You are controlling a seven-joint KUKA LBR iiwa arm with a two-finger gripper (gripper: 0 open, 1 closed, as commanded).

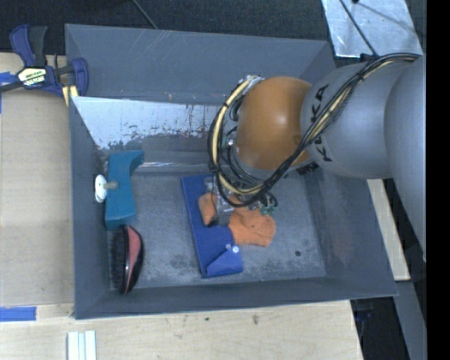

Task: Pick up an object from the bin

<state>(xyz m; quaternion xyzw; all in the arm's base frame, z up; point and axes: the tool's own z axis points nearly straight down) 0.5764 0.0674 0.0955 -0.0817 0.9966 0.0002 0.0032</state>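
Hanging low over the middle of the bin point(195, 66), the jaws sit above an orange crumpled lump point(253, 229) that lies directly beneath and just beside them, partly on a flat blue slab point(206, 247). Whether they are open or closed I cannot tell. The lump looks soft, light and squashy, so pinching a raised fold near its middle should hold better than taking a thin edge.

My wrist point(274, 130) covers the top of the blue block point(208, 244) and part of the orange lump point(256, 231) at the bin's point(202, 58) middle. Can't identify the lump.
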